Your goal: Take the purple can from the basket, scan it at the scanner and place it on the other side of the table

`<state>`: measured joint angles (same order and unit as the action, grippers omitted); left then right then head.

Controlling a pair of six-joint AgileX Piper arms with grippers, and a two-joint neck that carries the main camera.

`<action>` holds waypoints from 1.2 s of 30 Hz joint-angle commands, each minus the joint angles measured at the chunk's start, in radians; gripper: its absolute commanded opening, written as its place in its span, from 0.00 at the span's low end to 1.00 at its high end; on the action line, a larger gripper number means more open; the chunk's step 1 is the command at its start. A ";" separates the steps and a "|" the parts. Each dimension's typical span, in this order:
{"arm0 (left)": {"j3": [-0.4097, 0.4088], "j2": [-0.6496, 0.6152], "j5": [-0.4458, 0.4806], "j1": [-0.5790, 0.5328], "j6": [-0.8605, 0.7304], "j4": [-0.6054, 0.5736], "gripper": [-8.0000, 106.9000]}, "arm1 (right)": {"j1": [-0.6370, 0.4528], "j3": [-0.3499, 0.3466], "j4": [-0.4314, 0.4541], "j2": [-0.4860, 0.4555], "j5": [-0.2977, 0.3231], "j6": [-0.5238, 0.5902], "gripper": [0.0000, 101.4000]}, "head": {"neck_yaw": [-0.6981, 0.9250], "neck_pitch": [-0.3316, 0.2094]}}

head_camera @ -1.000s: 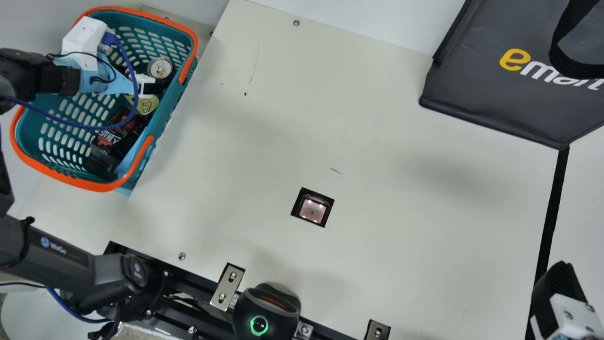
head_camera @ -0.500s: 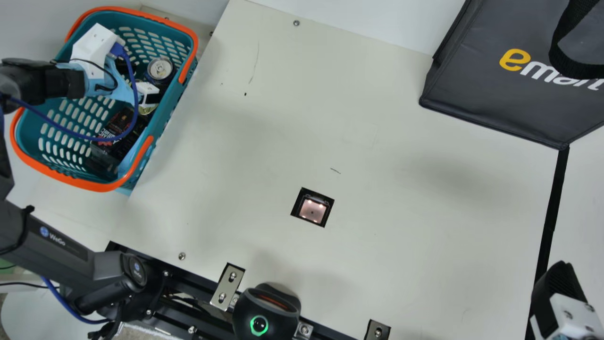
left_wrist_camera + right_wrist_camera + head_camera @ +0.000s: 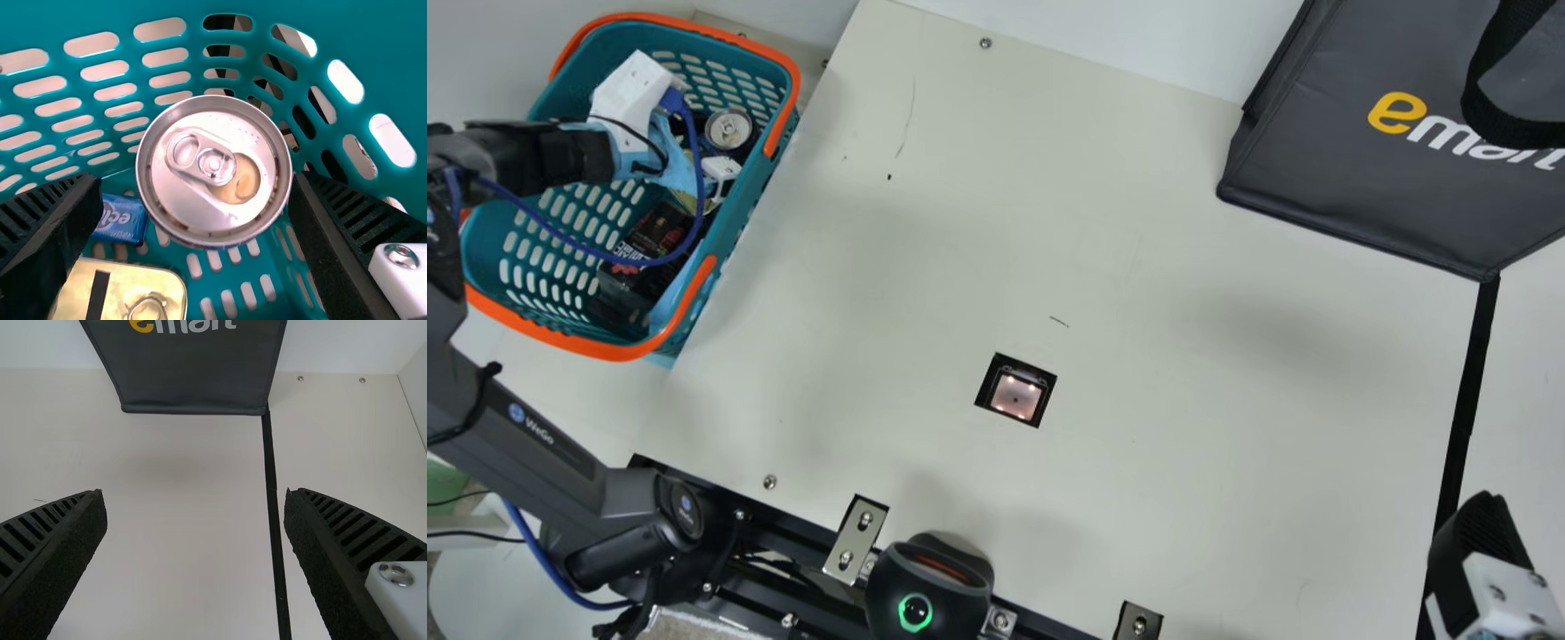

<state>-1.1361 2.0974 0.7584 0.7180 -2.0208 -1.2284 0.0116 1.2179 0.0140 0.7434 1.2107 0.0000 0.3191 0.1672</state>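
The purple can is standing upright in the basket, near the wall on the table side, and is presenting its silver lid and pull tab upward. The left gripper is reaching down into the basket at the can. In the left wrist view, the left gripper is holding its jaws wide, one on either side of the can: a gap is showing on one side, while the other jaw is sitting close to the rim. Contact on that side cannot be determined.

A gold tin and a blue pack are lying beside the can. A dark pack with red print is resting farther along inside the basket. A blue cable is looping from the left arm across the basket.

Outward from the basket, the scanner is sitting recessed in the table and is showing small lights. A black device is displaying a green ring at the table's near edge. A black bag is standing at the far right, and a black strip is running from its lower corner toward the near side.

The right gripper is hanging over the right side. In the right wrist view, its jaws are standing wide apart.
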 commanded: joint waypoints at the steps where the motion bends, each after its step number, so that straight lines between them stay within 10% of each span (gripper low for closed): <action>1: -0.002 0.007 0.003 -0.002 -0.008 -0.012 0.74 | 0.000 0.000 0.000 0.000 0.000 0.000 0.94 | 0.002 -0.029; 14: 0.021 -0.020 0.046 0.015 -0.042 -0.152 0.00 | 0.000 0.000 0.000 0.000 0.000 0.000 0.94 | 0.002 -0.029; 25: 0.145 -0.198 0.000 0.039 0.075 -0.279 0.00 | 0.000 0.000 0.000 0.000 0.000 0.000 0.94 | 0.002 -0.029; 36: 0.283 -0.472 -0.267 -0.030 0.428 -0.222 0.00 | 0.000 0.000 0.000 0.000 0.000 0.000 0.94 | 0.002 -0.029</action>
<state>-0.8640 1.6810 0.5580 0.6947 -1.7038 -1.4784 0.0116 1.2179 0.0140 0.7434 1.2107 0.0000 0.3191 0.1672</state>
